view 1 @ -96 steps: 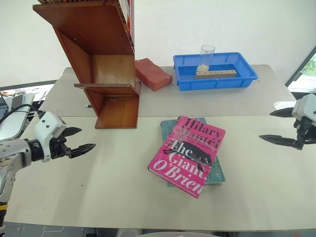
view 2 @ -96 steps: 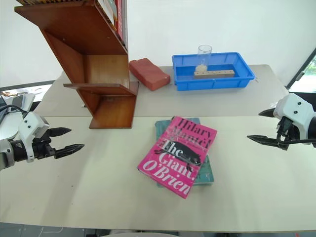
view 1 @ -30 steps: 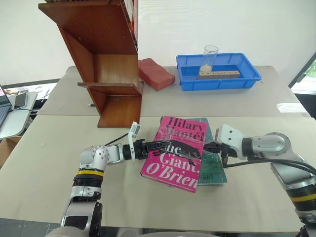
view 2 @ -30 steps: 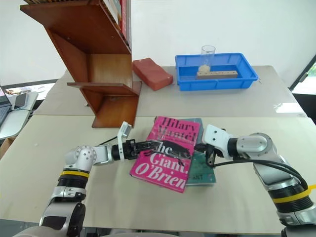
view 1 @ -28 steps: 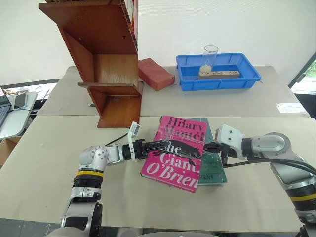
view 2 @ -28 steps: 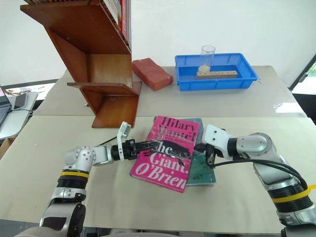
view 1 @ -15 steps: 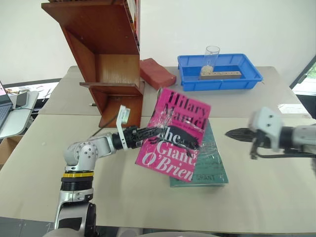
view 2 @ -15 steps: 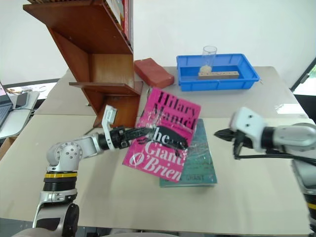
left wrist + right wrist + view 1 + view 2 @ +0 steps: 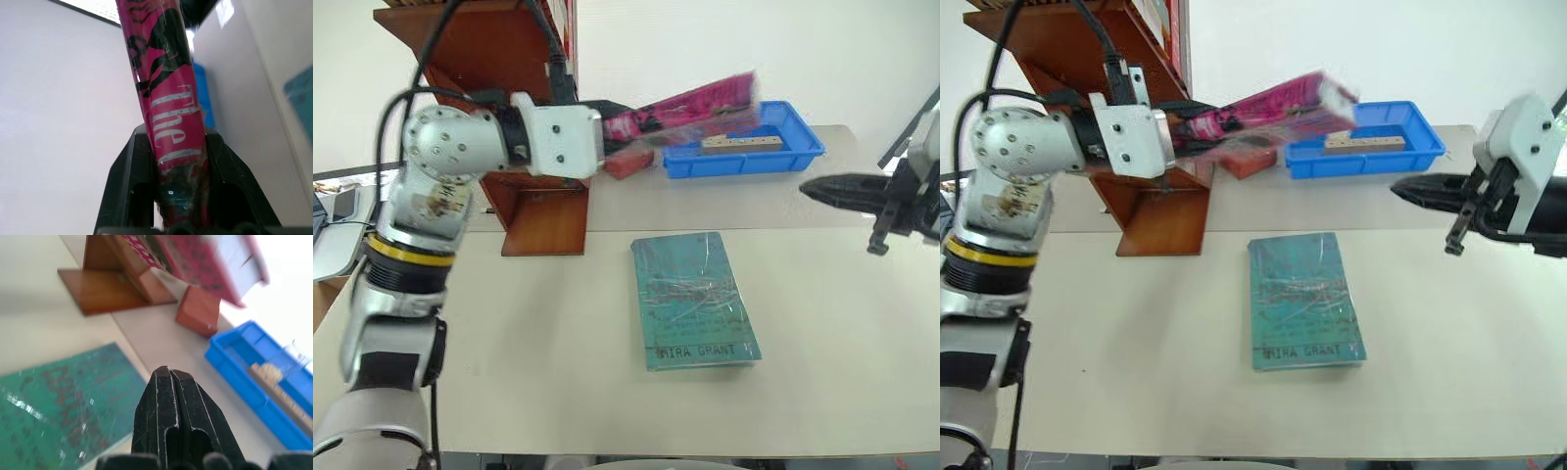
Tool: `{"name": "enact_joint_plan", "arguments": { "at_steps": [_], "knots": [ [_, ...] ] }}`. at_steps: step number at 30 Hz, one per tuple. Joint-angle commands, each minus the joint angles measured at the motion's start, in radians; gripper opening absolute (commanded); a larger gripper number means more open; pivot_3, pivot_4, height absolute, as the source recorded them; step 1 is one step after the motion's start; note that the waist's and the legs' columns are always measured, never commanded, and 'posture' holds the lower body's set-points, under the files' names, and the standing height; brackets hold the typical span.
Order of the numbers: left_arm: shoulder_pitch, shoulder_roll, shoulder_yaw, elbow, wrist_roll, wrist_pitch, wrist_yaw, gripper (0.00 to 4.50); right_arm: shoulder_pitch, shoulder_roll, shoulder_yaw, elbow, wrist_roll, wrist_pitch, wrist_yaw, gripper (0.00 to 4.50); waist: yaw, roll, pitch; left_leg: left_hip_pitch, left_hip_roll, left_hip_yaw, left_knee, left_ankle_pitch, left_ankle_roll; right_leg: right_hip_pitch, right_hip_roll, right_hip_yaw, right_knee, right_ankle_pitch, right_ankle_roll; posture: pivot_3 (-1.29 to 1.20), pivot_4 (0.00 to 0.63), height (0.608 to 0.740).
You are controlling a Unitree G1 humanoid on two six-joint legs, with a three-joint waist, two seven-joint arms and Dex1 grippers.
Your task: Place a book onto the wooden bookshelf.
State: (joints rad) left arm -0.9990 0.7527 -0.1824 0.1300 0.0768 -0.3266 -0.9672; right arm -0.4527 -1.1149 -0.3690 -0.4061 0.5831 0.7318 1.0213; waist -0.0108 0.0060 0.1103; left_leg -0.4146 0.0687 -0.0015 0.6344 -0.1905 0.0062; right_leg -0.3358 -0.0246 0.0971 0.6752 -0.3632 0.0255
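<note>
The left gripper (image 9: pixel 182 196), raised beside the bookshelf (image 9: pixel 524 211), clamps the pink book (image 9: pixel 690 106) by one end; the book juts out nearly level, well above the table (image 9: pixel 548 333), toward the blue tray (image 9: pixel 798 147). The right gripper (image 9: pixel 818 187), fingers pressed together and holding nothing, hovers at the table's right side. A teal book (image 9: pixel 693 299) lies flat on the table; a red-brown block (image 9: pixel 198 311) sits by the bookshelf.
</note>
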Motion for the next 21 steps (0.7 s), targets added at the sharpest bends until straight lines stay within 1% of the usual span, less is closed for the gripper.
{"name": "enact_joint_plan", "arguments": {
  "at_steps": [1, 4, 7, 15, 21],
  "knots": [
    [-0.053, 0.062, 0.003, 0.116, 0.106, -0.152, 0.038, 0.68, -0.049, 0.005, 0.039, -0.008, 0.020, 0.004, -0.023, 0.00, 0.000, 0.000, 0.001, 0.000, 0.000, 0.000, 0.000, 0.000, 0.000, 0.000, 0.000, 0.000, 0.000, -0.001, 0.001, 0.00, 0.150, 0.649],
    [-0.064, 0.115, 0.001, 0.177, 0.178, -0.176, 0.050, 0.68, -0.096, 0.023, 0.085, 0.009, 0.024, -0.007, -0.034, 0.00, 0.001, 0.000, 0.003, -0.001, 0.000, 0.000, 0.000, 0.000, 0.000, -0.002, 0.000, 0.000, 0.001, -0.002, 0.004, 0.00, 0.150, 0.649],
    [-0.046, 0.151, 0.006, 0.176, 0.212, -0.154, 0.041, 0.68, -0.152, 0.049, 0.122, 0.027, 0.029, -0.015, -0.045, 0.00, 0.001, 0.000, 0.005, -0.001, 0.000, 0.000, 0.000, 0.000, 0.000, -0.003, 0.000, 0.000, 0.003, -0.002, 0.004, 0.00, 0.150, 0.649],
    [0.035, 0.212, 0.013, 0.129, 0.226, -0.014, -0.019, 0.68, -0.274, 0.109, 0.179, 0.078, 0.024, -0.029, -0.054, 0.00, 0.003, 0.003, 0.003, -0.001, 0.001, 0.001, 0.000, 0.000, 0.000, -0.006, 0.000, -0.001, 0.006, -0.002, 0.004, 0.00, 0.150, 0.649],
    [0.077, 0.233, 0.022, 0.122, 0.225, -0.008, -0.022, 0.68, -0.299, 0.130, 0.191, 0.083, 0.023, -0.027, -0.052, 0.00, 0.001, 0.003, 0.003, -0.002, 0.001, 0.001, -0.001, 0.000, 0.001, -0.010, 0.000, -0.001, 0.009, -0.002, 0.003, 0.00, 0.150, 0.649]
  ]
}}
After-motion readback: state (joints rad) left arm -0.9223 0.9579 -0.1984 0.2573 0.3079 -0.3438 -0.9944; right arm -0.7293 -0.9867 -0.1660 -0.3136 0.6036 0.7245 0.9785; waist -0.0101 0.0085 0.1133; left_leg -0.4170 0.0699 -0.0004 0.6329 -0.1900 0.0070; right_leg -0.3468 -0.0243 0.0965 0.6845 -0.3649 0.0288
